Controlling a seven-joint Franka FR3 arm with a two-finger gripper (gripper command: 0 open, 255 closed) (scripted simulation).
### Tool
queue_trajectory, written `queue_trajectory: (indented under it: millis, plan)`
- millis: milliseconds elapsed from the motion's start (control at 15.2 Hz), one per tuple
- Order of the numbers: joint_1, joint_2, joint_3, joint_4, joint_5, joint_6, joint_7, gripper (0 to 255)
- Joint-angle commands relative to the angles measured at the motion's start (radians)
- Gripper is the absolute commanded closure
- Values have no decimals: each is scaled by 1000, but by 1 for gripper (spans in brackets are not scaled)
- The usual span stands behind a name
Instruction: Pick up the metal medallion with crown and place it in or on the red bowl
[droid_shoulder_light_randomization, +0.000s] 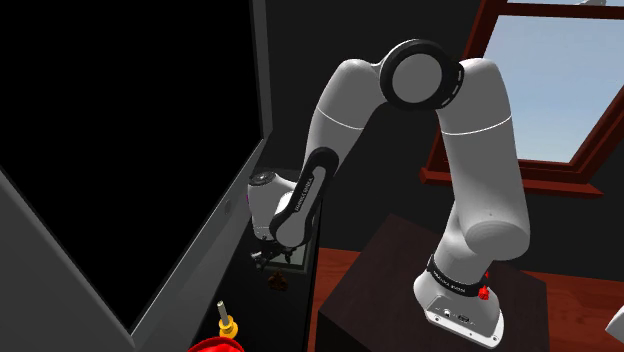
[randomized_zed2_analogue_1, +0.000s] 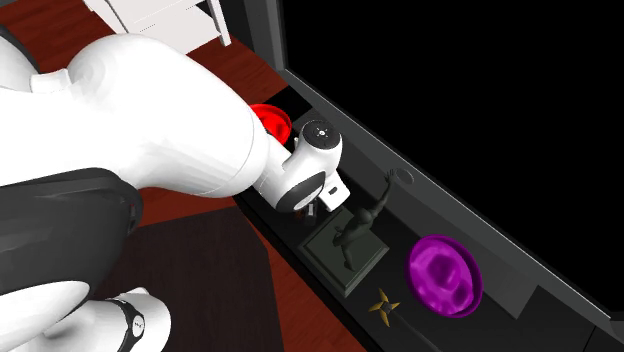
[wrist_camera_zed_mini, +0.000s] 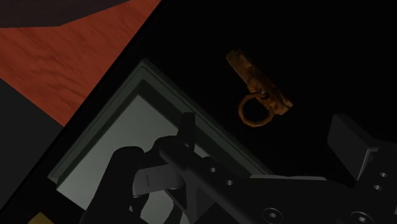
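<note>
- Fingers (wrist_camera_zed_mini: 353, 149) of the gripper (wrist_camera_zed_mini: 267, 137) come nearest in the wrist view, standing wide apart and clasping nothing.
- Medallion (wrist_camera_zed_mini: 257, 89), brownish with a ring at one end, lies ahead of the fingertips and touches neither.
- Second exterior view: it lies on the dark shelf (randomized_zed2_analogue_1: 500, 320) at 10 o'clock from the statue (randomized_zed2_analogue_1: 352, 235), just beside its slab.
- Purple bowl (randomized_zed2_analogue_1: 445, 275) is at 4 o'clock from the medallion, well apart, with its hollow turned toward the camera.
- Red bowl (randomized_zed2_analogue_1: 272, 120) sits at 11 o'clock from the statue, well apart from the medallion. The arm half hides it, so its contents cannot be told.
- Arm (droid_shoulder_light_randomization: 470, 130), shoulder view: it rises from the stand (droid_shoulder_light_randomization: 390, 290) at 5 o'clock and bends at 12. The forearm drops toward 8 o'clock, with the gripper pointing down over the statue.
</note>
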Motion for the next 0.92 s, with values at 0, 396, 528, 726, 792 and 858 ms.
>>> queue_trajectory:
  millis: [0, 396, 528, 726, 792, 858]
  plan:
    - [0, 0, 0, 0, 0, 0, 0, 0]
    - [0, 0, 0, 0, 0, 0, 0, 255]
    - [0, 0, 0, 0, 0, 0, 0, 255]
    - [0, 0, 0, 0, 0, 0, 0, 255]
    - [-4, -14, 5, -4, 5, -10, -3, 255]
    - [-8, -28, 10, -7, 10, -20, -7, 255]
